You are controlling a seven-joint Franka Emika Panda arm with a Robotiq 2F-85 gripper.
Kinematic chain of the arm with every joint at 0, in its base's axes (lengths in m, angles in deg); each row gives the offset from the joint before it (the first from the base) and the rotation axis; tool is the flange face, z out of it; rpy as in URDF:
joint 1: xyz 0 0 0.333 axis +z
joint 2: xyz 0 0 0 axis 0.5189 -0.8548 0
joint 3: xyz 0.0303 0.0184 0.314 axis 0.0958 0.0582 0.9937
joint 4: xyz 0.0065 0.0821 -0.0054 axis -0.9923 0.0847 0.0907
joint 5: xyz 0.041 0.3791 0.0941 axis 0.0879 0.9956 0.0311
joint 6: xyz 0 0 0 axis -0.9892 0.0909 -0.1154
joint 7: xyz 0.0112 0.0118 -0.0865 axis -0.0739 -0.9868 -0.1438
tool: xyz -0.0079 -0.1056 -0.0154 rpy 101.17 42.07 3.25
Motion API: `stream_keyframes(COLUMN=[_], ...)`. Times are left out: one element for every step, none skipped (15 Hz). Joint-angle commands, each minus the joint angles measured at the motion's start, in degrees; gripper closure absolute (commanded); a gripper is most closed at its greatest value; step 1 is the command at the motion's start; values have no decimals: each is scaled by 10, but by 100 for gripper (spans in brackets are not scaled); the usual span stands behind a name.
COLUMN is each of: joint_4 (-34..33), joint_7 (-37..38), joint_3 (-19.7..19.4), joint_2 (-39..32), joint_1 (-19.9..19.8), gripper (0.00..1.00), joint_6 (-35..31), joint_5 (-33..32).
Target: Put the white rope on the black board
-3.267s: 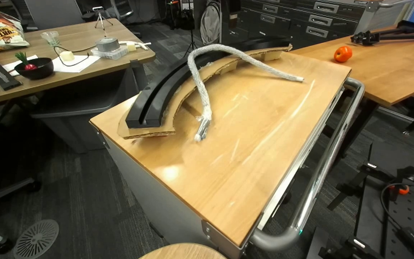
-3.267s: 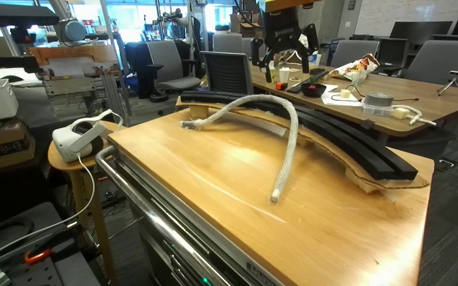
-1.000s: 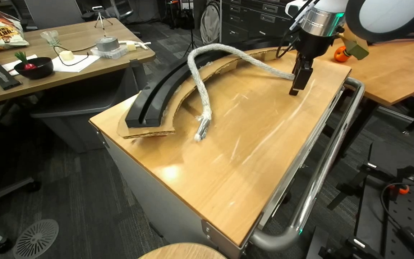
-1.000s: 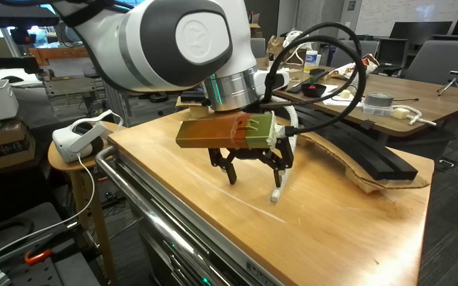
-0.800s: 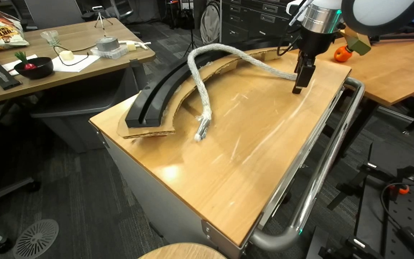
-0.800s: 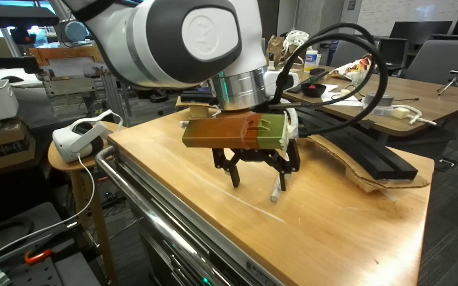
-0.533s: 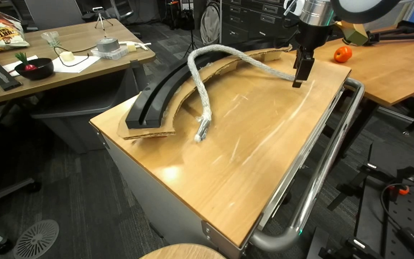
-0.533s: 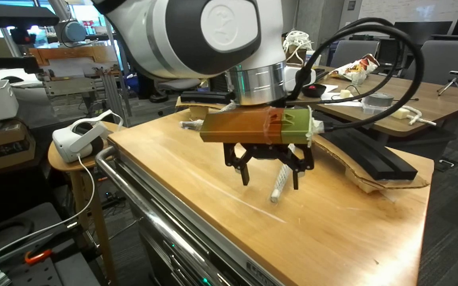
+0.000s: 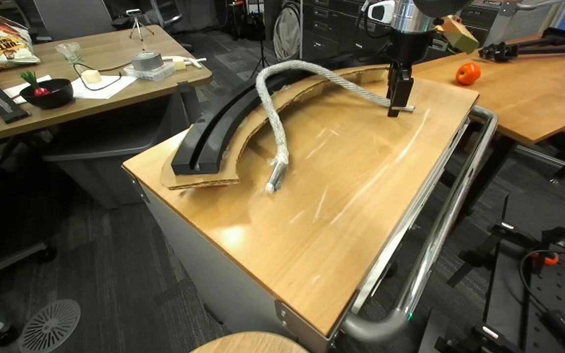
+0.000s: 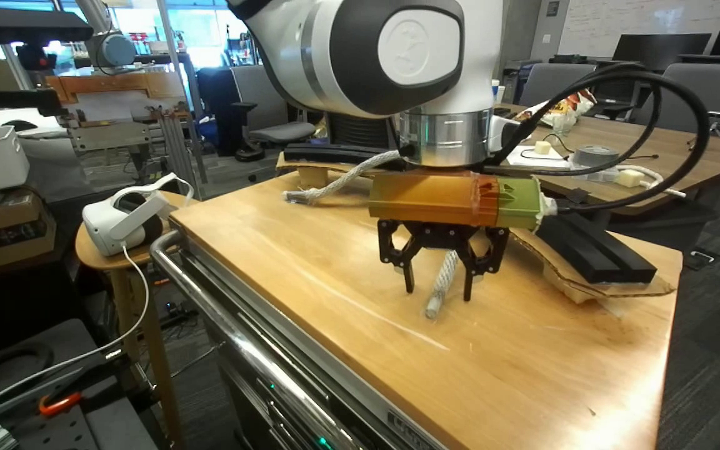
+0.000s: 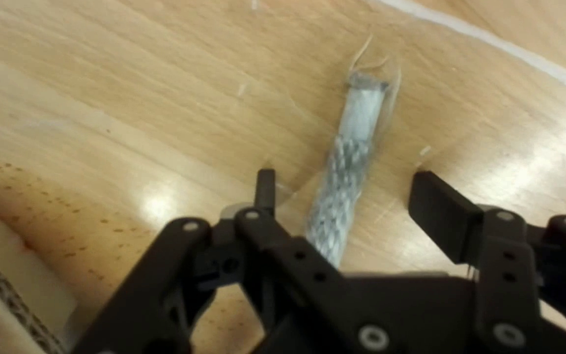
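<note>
Rope [image 9: 295, 64] lies in a loose arch, both ends down on the surface [image 9: 321, 166], its bend over the black board [image 9: 236, 120] but not laid along the groove. My tool [image 10: 439, 292] stands astride the plain end [image 9: 409, 108], at the far right in an exterior view. Its fingers [image 11: 266, 191] are well apart, with bare surface showing on both sides of the rope; I have hold of nothing.

If I close like this, the rope's slant between my fingers could make it roll or twist before both sides bite. Tips set too high would catch only its top, and it might slip out on the lift; too low, and they'd scrape the surface. The rope looks stiff, so tugging this end could drag the bend off the board, or swing the taped end [image 9: 276, 176] into the cardboard [image 9: 231, 169] underneath and shift everything.

My tips stand low, but I can't tell whether they touch the surface. In an exterior view my arm [image 10: 391, 56] and the box on my wrist [image 10: 447, 199] cover the bend and much of the board. Its far end is lost against dark cabinets [image 9: 346, 34]. The wrist view is soft, and the rope disappears behind my tool.
</note>
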Motion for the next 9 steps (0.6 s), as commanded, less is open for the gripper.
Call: stream_keyframes(joint_4=[-52,-57,-62,-65,-68,-71,-73,-74,-75], joint_7=[-52,-61,-65,-70,-73,-74,-74,-66,-61], joint_3=[13,13,13,13,12,12,12,10,9], joint_2=[-32,-33,-34,-34,-37,-38,-39,-38,-38], joint_1=[-19,-21,-22,-22,-23,-23,-23,-20,-18], gripper=[52,59,61,64,60,60,63,63,62], joint_6=[43,51,59,67,68,73,74,77,80], joint_5=[34,37,41,42,42,40,38,30,26])
